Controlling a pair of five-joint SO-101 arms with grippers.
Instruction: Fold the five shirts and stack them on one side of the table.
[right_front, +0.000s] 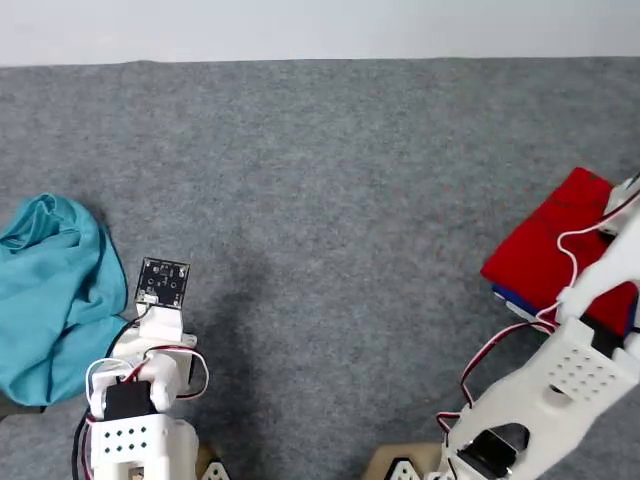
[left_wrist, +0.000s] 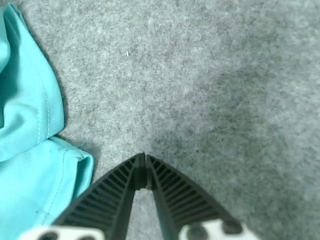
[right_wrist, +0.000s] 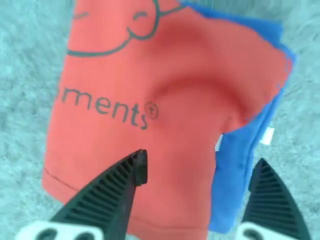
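Jaws apart, the right gripper (right_wrist: 202, 162) hangs over the folded red shirt (right_front: 545, 255), stacked on a blue shirt (right_wrist: 245, 145) at the table's (right_front: 330, 180) right edge, apparently the chosen pile. The left gripper (left_wrist: 145, 167), jaws together, sits beside the unfolded teal shirt (right_front: 50, 290), near left.

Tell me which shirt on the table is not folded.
The teal fabric shirt, crumpled in a heap near the left gripper. The red printed shirt lies folded flat on a blue shirt below the right gripper.
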